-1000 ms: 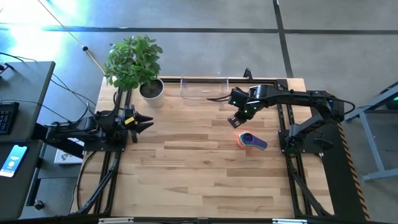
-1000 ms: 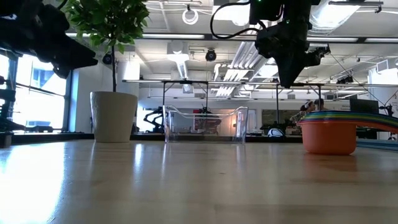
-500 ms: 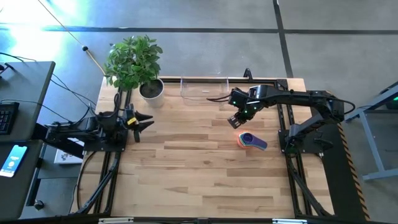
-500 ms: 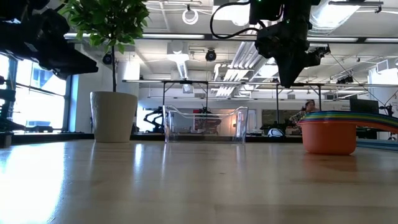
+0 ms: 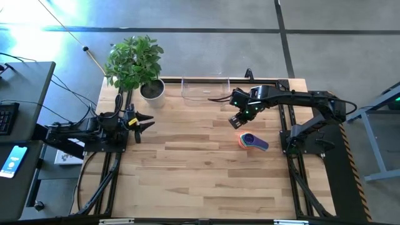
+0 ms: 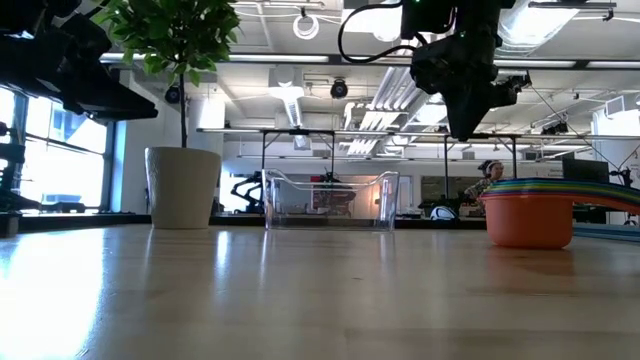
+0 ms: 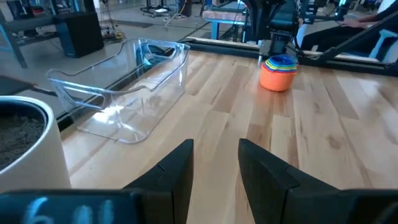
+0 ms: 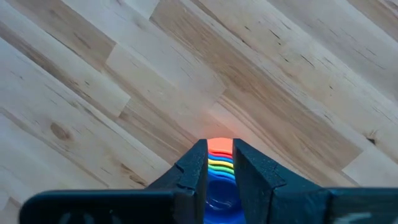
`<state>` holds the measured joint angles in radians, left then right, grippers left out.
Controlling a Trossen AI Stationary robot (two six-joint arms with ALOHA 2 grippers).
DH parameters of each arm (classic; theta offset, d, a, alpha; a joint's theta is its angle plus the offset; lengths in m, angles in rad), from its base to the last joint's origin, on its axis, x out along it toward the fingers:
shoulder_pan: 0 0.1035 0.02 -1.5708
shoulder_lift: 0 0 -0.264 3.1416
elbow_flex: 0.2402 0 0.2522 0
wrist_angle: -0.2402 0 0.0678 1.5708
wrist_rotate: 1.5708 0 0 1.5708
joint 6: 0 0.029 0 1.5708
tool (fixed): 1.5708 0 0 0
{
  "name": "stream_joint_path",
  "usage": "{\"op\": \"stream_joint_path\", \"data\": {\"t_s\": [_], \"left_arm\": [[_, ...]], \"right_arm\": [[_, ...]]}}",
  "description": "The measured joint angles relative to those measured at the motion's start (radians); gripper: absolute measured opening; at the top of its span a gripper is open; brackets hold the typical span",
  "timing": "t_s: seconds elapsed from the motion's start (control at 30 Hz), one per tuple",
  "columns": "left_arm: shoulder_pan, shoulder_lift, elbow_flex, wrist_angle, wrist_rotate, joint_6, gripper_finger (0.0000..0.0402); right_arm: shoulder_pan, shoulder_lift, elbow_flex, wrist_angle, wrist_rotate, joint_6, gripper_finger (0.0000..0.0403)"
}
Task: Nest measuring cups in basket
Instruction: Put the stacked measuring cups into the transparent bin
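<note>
plastic measuring cups (image 5: 252,142) already stacked rainbow-style, sitting on the table (image 5: 187,175) near the right side, well apart from the clear basket (image 5: 205,89) at the far edge.
right gripper (image 5: 237,120) hovering just above and beside the stack, fingers a narrow gap apart, holding nothing. left gripper (image 5: 142,121) parked near the plant pot (image 5: 152,90), slightly open, empty too. probably light, stiff, a bit slick; best grabbed by the bunched handles or across the rim.

Floor: grey concrete (image 5: 206,37) crossed by dark seams.
Table: light wood planks (image 5: 187,169).
Ceiling: exposed pipes, round lamp (image 6: 307,24).
Window: bright, at room edge (image 6: 60,150).
Side desk: dark, phone (image 5: 12,161) lying on it.
Background: workbenches; a person (image 6: 487,172), apparently seated.
</note>
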<state>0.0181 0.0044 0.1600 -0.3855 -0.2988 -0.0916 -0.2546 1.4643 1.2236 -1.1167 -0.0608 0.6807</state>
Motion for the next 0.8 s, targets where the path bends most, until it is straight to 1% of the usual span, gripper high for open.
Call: {"op": "stream_joint_path", "data": {"t_s": [0.13, 0.27, 0.37, 0.43, 0.57, 0.67, 0.73, 0.8], "left_arm": [[0.0, 0.0, 0.001, -0.003, -0.015, 0.024, 0.0117], [0.0, 0.0, 0.001, -0.019, -0.04, -0.008, 0.0117], [0.0, 0.0, 0.001, -0.019, -0.05, 0.006, 0.0117], [0.0, 0.0, 0.001, -0.018, -0.043, -0.012, 0.0117], [0.0, 0.0, 0.001, -0.012, 0.033, 0.069, 0.0117], [0.0, 0.0, 0.001, -0.008, 0.111, 0.069, 0.0117], [0.0, 0.0, -0.008, 0.035, 0.161, 0.061, 0.0117], [0.0, 0.0, -0.034, 0.117, 0.19, 0.041, 0.0117]], "right_arm": [[0.0, 0.0, 0.0, 0.0, 0.0, 0.0, 0.0088], [0.0, 0.0, 0.0, 0.0, 0.0, 0.003, 0.0115], [0.0, 0.0, 0.0, 0.0, -0.003, -0.005, 0.0125], [0.0, 0.0, 0.0, 0.0, -0.004, -0.005, 0.0128], [0.0, 0.0, 0.0, 0.0, 0.0, -0.007, 0.0129], [0.0, 0.0, 0.0, 0.0, 0.001, -0.007, 0.0129], [0.0, 0.0, 0.0, 0.0, 0.004, -0.007, 0.0129], [0.0, 0.0, 0.0, 0.0, 0.004, -0.007, 0.0129]]}}
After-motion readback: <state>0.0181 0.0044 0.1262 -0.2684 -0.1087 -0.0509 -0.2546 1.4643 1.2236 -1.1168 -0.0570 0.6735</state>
